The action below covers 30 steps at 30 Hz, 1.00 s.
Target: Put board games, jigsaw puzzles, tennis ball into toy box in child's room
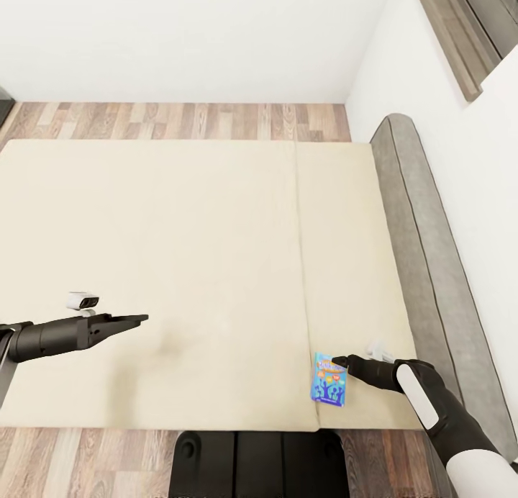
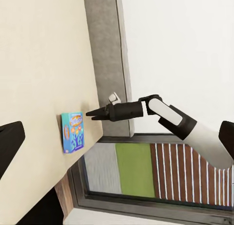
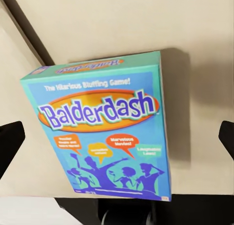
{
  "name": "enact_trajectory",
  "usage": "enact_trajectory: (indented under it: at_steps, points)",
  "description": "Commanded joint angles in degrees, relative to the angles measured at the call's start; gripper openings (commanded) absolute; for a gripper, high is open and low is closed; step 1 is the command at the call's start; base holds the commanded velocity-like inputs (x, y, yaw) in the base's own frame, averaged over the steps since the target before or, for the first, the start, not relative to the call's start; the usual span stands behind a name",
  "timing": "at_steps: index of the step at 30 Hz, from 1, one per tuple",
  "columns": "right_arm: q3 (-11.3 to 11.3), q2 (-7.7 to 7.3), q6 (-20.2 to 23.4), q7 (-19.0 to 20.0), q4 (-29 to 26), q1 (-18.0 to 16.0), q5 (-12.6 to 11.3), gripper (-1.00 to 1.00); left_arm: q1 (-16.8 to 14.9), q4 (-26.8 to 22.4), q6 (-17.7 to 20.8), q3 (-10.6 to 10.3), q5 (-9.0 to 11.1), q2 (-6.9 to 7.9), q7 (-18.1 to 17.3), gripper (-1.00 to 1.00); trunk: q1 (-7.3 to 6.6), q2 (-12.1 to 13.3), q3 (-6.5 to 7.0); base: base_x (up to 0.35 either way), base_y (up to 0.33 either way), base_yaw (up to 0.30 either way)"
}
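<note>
One board game [image 1: 330, 378], the light blue box, lay flat on the bed [image 1: 180, 268] near its front right edge, and our right gripper [image 1: 338, 362] hung just above its far end with fingers spread wide. We judged it best to lower squarely and straddle the box's narrow width before closing. Our left gripper [image 1: 137, 318] hovered empty, fingers spread apart.

Just beside the black right gripper [image 1: 338, 361] lies a board game [image 1: 329, 379] with teal sides, a blue face, purple lettering on an orange oval and purple figures. The bed [image 1: 180, 268] is plain beige with a grey headboard [image 1: 424, 253]; brown wood-plank floor [image 1: 180, 120] and white walls lie beyond.
</note>
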Motion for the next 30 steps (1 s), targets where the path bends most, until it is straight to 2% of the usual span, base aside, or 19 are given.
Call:
enact_trajectory:
  at_steps: [1,16,24,30]
  points:
    - [-0.05,-0.01,0.26,0.37,-0.03,-0.02,0.3,1.0,-0.02,-0.01,0.61,-0.01,-0.04,0.02,-0.23,1.0,0.03,-0.09,-0.16,0.0,0.0,0.0]
    - [-0.03,-0.08,0.18,0.58,-0.03,0.06,0.29,1.0,-0.02,-0.07,0.61,0.0,-0.04,0.01,-0.23,1.0,0.03,-0.09,-1.57,0.0,0.0,0.0]
    - [-0.13,-0.16,-0.05,4.33,-0.03,0.07,0.29,1.0,-0.02,-0.07,0.61,0.0,-0.04,0.01,-0.23,1.0,0.03,-0.09,-2.32,0.0,0.0,0.0]
    - [-0.16,-0.18,-1.9,5.91,0.0,0.14,0.31,1.0,-0.02,-0.07,0.61,0.0,-0.04,0.01,-0.23,1.0,0.03,-0.09,-2.89,0.0,0.0,0.0]
